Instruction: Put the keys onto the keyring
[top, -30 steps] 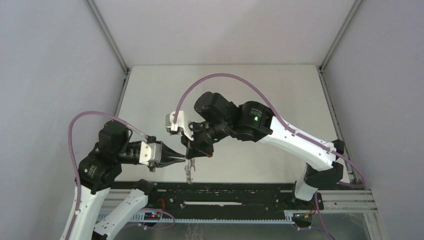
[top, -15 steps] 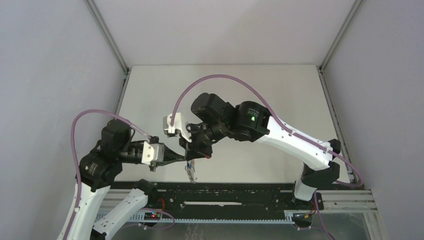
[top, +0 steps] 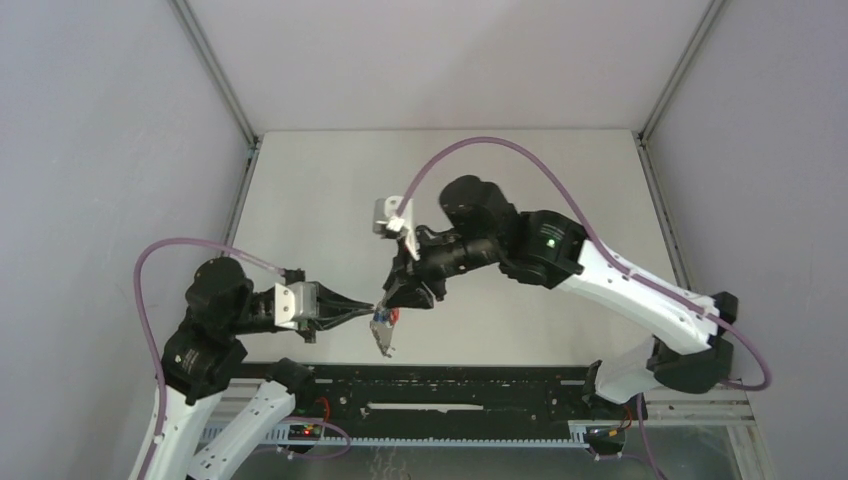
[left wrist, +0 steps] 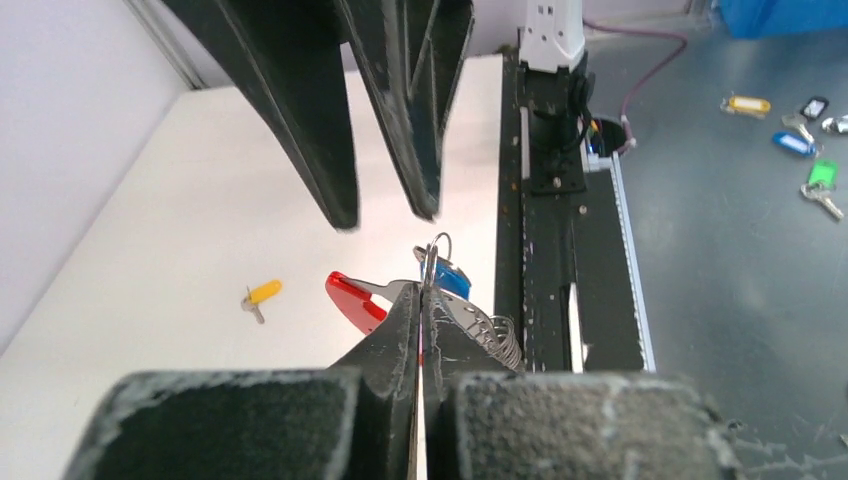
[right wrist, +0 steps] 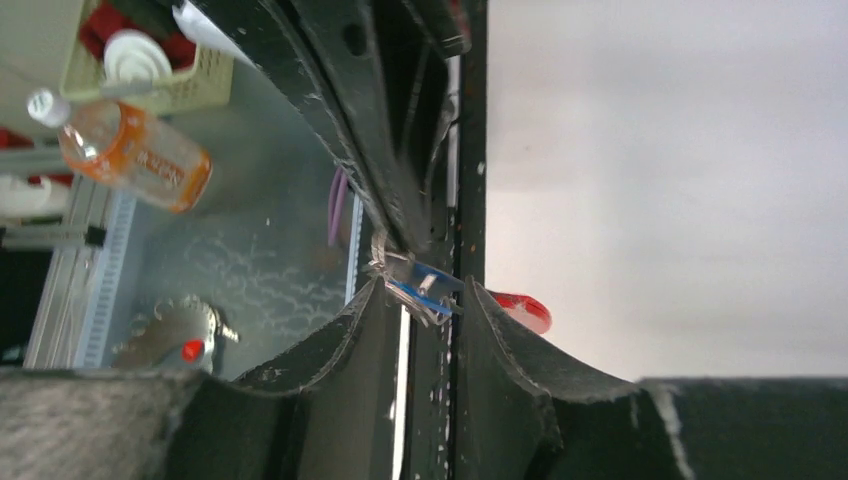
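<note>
**Near to far.** Below and in front of the table edge, loose coloured key tags (left wrist: 795, 143) are seen scattered on the grey floor in the left wrist view. An orange bottle (right wrist: 130, 150) is seen lying there in the right wrist view. A black rail (top: 450, 385) is shown next, running along the near edge of the table (top: 320, 190).

Just beyond the rail, the left gripper (top: 371, 309) is shown reaching rightward above the tabletop. Its two fingers are pressed together, and the thin wire ring of the keyring (left wrist: 436, 258) is pinched between them. The keyring is thus held in the air over the near middle of the table, clear of the surface. From the pinch point, a red tag (left wrist: 350, 299) is seen projecting to one side, and a grey metal coil (left wrist: 492, 337) is seen drooping toward the rail.

The blue key (left wrist: 455, 281) is found close against the ring, just past the left fingertips. Whether it is threaded on the wire cannot be told.

Immediately past the keyring, the right gripper (top: 405, 296) is reaching leftward at it from the right, tilted slightly down, with its fingers spread apart. In the right wrist view the ring and blue key are framed in the gap between those fingers. Contact with either finger cannot be confirmed.

Farther out, the yellow key (left wrist: 262, 292) is shown lying flat on the table, alone and well apart from the keyring.
</note>
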You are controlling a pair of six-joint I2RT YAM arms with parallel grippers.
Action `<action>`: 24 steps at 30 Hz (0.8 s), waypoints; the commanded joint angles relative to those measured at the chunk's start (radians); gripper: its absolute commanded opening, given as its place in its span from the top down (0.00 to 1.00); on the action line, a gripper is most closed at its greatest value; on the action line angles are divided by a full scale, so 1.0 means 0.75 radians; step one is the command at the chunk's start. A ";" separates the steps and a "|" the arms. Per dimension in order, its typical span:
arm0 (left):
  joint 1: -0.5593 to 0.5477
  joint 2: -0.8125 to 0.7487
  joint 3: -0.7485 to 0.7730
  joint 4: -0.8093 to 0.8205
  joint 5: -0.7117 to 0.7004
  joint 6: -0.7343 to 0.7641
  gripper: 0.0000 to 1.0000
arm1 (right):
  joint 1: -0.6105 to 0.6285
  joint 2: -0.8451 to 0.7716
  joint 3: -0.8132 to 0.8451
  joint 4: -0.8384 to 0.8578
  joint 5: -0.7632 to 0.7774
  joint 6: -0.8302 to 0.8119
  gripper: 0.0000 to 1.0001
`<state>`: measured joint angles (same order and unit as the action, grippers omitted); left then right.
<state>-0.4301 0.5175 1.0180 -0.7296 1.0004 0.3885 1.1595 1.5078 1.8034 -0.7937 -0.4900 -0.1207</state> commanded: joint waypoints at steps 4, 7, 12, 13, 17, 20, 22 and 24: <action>-0.007 -0.069 -0.090 0.498 0.000 -0.443 1.00 | -0.124 -0.341 -0.376 0.658 -0.025 0.313 0.52; -0.008 -0.078 -0.113 0.628 -0.035 -0.570 1.00 | -0.137 -0.403 -0.505 0.792 -0.057 0.408 0.50; -0.007 -0.083 -0.148 0.829 -0.135 -0.718 1.00 | -0.136 -0.439 -0.608 0.913 -0.093 0.524 0.41; -0.007 -0.086 -0.151 0.854 -0.158 -0.737 1.00 | -0.137 -0.445 -0.622 0.939 -0.096 0.542 0.39; -0.007 -0.091 -0.165 0.910 -0.219 -0.774 1.00 | -0.136 -0.453 -0.650 1.017 -0.078 0.605 0.38; -0.007 -0.093 -0.174 0.939 -0.224 -0.794 1.00 | -0.136 -0.442 -0.651 1.039 -0.073 0.626 0.42; -0.007 -0.094 -0.178 0.943 -0.225 -0.792 1.00 | -0.137 -0.438 -0.659 1.082 -0.076 0.645 0.46; -0.007 -0.098 -0.179 0.944 -0.228 -0.788 1.00 | -0.139 -0.430 -0.667 1.116 -0.086 0.663 0.48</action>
<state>-0.4320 0.4568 0.8955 -0.0948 0.8612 -0.1684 1.0595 1.1904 1.3087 -0.0696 -0.5442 0.3191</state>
